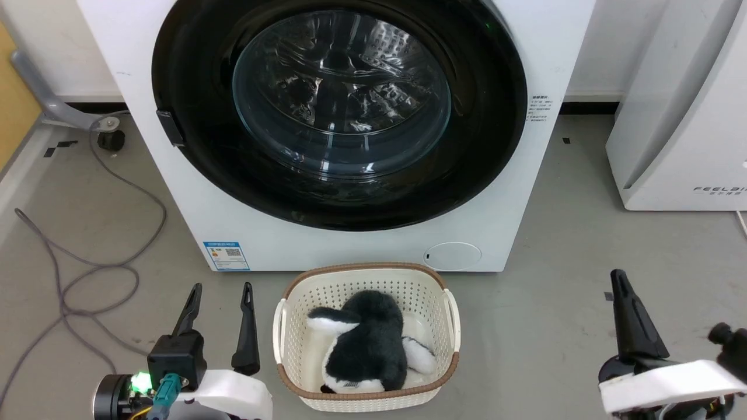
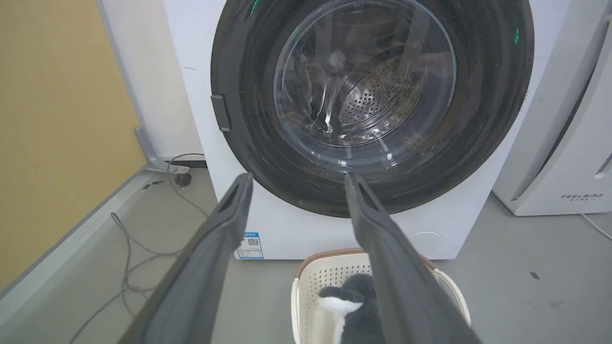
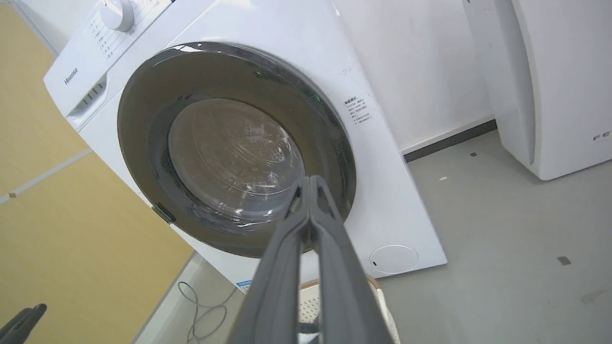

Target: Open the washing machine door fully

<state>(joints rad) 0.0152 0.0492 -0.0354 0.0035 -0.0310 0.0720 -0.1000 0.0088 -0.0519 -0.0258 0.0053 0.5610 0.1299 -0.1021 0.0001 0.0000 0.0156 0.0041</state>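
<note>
Door (image 1: 341,99): its top runs off the upper edge of my head view.
Blue label (image 1: 226,255): print too small to read.
Plush toy (image 2: 354,301): half behind my left gripper (image 2: 296,177), cut by the bottom edge.
White appliance (image 1: 677,128): cropped at the right edge, its name breaks off.

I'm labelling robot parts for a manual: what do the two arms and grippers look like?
Left gripper: two long, tapered dark fingers on a black block, with a green light, a teal connector and a white wrist shell. Right gripper: the same dark fingers, white shell, black knob beside it.
</note>
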